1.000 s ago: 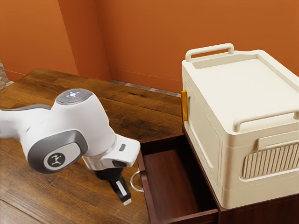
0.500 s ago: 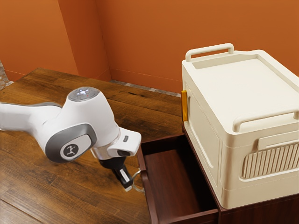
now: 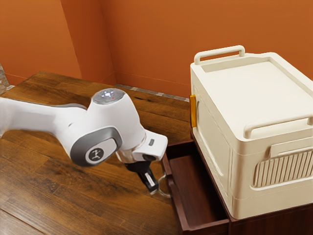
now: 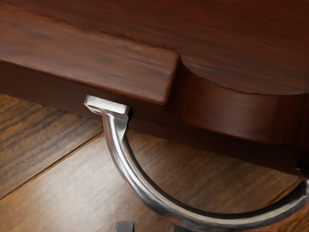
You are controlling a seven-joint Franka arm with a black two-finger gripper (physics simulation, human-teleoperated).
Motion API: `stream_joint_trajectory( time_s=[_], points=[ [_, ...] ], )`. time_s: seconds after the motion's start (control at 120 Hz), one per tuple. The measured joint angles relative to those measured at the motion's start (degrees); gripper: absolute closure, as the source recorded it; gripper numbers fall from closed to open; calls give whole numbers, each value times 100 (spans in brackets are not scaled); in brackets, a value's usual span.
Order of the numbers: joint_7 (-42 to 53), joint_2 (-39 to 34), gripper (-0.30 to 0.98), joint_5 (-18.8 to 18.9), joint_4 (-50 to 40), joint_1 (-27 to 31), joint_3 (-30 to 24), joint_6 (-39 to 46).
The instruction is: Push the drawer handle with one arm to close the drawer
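Note:
The black gripper [image 3: 153,190] points down and toward the exterior view's right, with its tip at the silver curved handle [image 3: 166,195] on the drawer's front. The dark red-brown drawer [image 3: 177,201] stands partly open, its inside visible between its front panel and the cabinet [image 3: 274,223]. In the wrist view the handle [image 4: 140,188] arcs out from the drawer front [image 4: 91,70], which has a scooped notch in its top edge. A small dark tip of the gripper [image 4: 124,226] shows beside the handle's curve. Contact between them cannot be made out for certain.
A large cream box [image 3: 264,93] with two raised side handles sits on top of the cabinet. An orange-yellow strip [image 3: 192,111] is on its side. The wooden table [image 3: 54,196] extends under the arm, with an orange wall [image 3: 146,39] behind.
My arm has moved toward the exterior view's right, first reaching the handle. The drawer's front and handle have then shifted the same way, toward the cabinet, so the drawer opening is narrower.

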Motion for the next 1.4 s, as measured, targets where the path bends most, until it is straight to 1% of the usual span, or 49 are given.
stream_joint_trajectory(
  time_s=[0.167,0.35,0.475,0.608,0.675,0.758,0.842,0.892,0.917,1.017,1.117,1.158,1.183,1.217,1.283,1.35,1.4],
  points=[
    [29,397,67,15,397,-5,-57,11],
    [53,851,67,115,890,-4,-71,23],
    [67,1036,67,140,1131,97,-185,28],
    [55,1055,67,164,1179,346,-444,-2],
    [48,1209,67,172,1308,374,-485,3],
    [51,1404,67,172,1514,299,-500,4],
    [63,1581,67,186,1703,97,-503,5],
    [63,1680,67,232,1825,9,-503,11],
    [226,1704,67,317,1860,43,-510,12],
    [190,1437,67,318,1643,34,-504,21],
    [87,809,66,268,995,59,-503,3],
    [31,538,63,161,855,103,-483,-161],
    [-4,379,60,71,891,242,-418,-349],
    [-58,263,53,-22,1204,507,-148,-707],
    [-166,217,39,-94,2377,1047,531,-1631],
    [-240,669,29,-107,4130,1568,946,-2713],
    [-274,860,23,-112,4934,1942,1146,-3392]
  ],
)
